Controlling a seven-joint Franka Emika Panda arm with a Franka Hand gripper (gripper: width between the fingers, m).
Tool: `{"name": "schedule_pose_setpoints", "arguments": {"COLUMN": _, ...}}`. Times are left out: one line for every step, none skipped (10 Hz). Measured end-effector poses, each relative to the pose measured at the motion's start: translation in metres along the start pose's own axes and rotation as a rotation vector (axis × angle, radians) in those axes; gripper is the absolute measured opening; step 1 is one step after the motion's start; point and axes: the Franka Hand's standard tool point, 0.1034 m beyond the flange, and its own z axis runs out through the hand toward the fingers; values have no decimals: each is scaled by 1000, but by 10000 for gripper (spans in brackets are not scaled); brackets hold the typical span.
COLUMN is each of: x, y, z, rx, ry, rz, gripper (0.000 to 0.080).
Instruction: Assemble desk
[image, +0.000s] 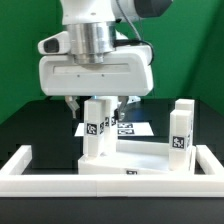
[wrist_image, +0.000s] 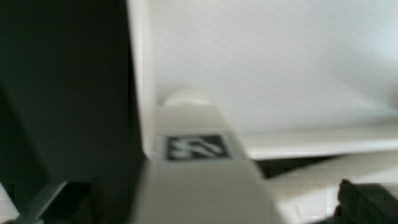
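Observation:
The white desk tabletop (image: 140, 163) lies flat on the black table. Four square white legs stand upright on it, two at the exterior view's left (image: 96, 135) and two at its right (image: 181, 135), each with a black-and-white marker. My gripper (image: 96, 106) hangs over one of the left legs with its fingers on either side of the leg's top. In the wrist view this leg (wrist_image: 199, 165) runs up between the two dark fingertips (wrist_image: 43, 203), with a gap on each side, and the tabletop (wrist_image: 267, 70) lies beyond it. The jaws are open and hold nothing. The other legs are in the exterior view.
The long low white wall with turned-up ends (image: 110, 196) runs along the front and both sides of the tabletop. The marker board (image: 128, 128) lies flat behind the left legs. A green backdrop stands behind the black table.

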Motion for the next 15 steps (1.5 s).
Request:
{"name": "schedule_pose_setpoints", "arguments": {"x": 0, "y": 1, "z": 1, "rx": 0, "ry": 0, "rz": 3, "gripper": 649}}
{"name": "schedule_pose_setpoints", "arguments": {"x": 0, "y": 2, "z": 1, "rx": -1, "ry": -1, "rz": 8, "gripper": 540}}
{"name": "schedule_pose_setpoints", "arguments": {"x": 0, "y": 2, "z": 2, "rx": -1, "ry": -1, "rz": 44, "gripper": 402}}
{"name": "schedule_pose_setpoints", "arguments": {"x": 0, "y": 1, "z": 2, "rx": -1, "ry": -2, "rz": 150, "gripper": 288}}
{"name": "schedule_pose_setpoints", "arguments": {"x": -1, "y": 1, "z": 2, "rx": -1, "ry": -2, "rz": 230, "gripper": 288}}
{"name": "schedule_pose_setpoints", "arguments": {"x": -1, "y": 1, "z": 3, "rx": -1, "ry": -2, "rz": 307, "gripper": 288}}
{"name": "schedule_pose_setpoints", "arguments": {"x": -1, "y": 0, "z": 3, "rx": -1, "ry": -3, "rz": 376, "gripper": 288}}
{"name": "schedule_pose_setpoints", "arguments": {"x": -1, "y": 0, "z": 3, "rx": -1, "ry": -3, "rz": 433, "gripper": 288}}
{"name": "schedule_pose_setpoints", "arguments": {"x": -1, "y": 0, "z": 3, "rx": -1, "ry": -2, "rz": 475, "gripper": 288}}
{"name": "schedule_pose_setpoints", "arguments": {"x": 1, "y": 0, "z": 3, "rx": -5, "ry": -18, "rz": 617, "gripper": 288}}
{"name": "schedule_pose_setpoints", "arguments": {"x": 4, "y": 0, "z": 3, "rx": -14, "ry": -46, "rz": 757, "gripper": 288}}
{"name": "schedule_pose_setpoints", "arguments": {"x": 8, "y": 0, "z": 3, "rx": 8, "ry": -58, "rz": 938, "gripper": 290}}
{"name": "schedule_pose_setpoints", "arguments": {"x": 9, "y": 1, "z": 3, "rx": 31, "ry": -67, "rz": 1056, "gripper": 290}}
{"name": "schedule_pose_setpoints", "arguments": {"x": 14, "y": 0, "z": 2, "rx": 93, "ry": -83, "rz": 1275, "gripper": 290}}
{"name": "schedule_pose_setpoints", "arguments": {"x": 16, "y": 1, "z": 2, "rx": 112, "ry": -88, "rz": 1366, "gripper": 290}}
